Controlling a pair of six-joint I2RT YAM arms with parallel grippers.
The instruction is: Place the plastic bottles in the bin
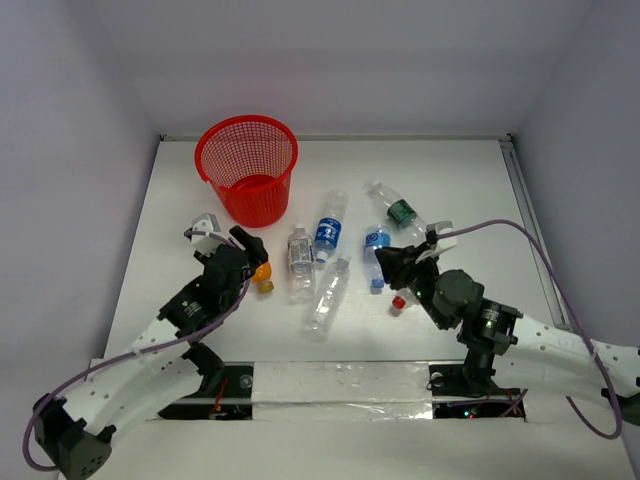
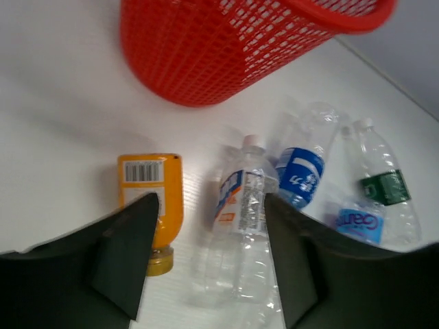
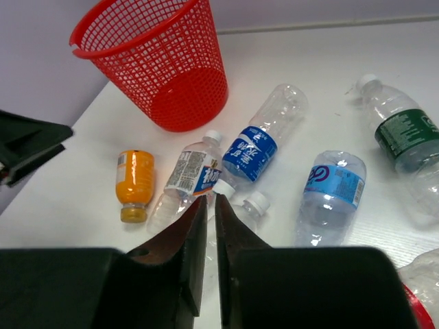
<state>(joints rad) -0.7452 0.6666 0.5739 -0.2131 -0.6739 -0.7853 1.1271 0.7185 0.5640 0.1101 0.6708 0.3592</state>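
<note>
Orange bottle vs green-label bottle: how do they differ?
The orange bottle is short and solid orange; the green-label bottle is longer and clear. The orange bottle has a gold cap, the green-label bottle a white one. Both lie on their sides on the table, outside the bin.

Top view. Bin (image 1: 247, 170) stands at far left of table (image 1: 480, 200). Bottles lie on table in front and to right of bin.
- Leftmost bottle (image 1: 263, 275): in front of bin.
- Second bottle (image 1: 299, 255): just right of leftmost.
- Third bottle (image 1: 330, 228): right of second, near bin.
- Fourth bottle (image 1: 328, 295): in front of second and third.
- Fifth bottle (image 1: 376, 250): right of third.
- Sixth bottle (image 1: 398, 208): behind fifth, rightmost.
</note>
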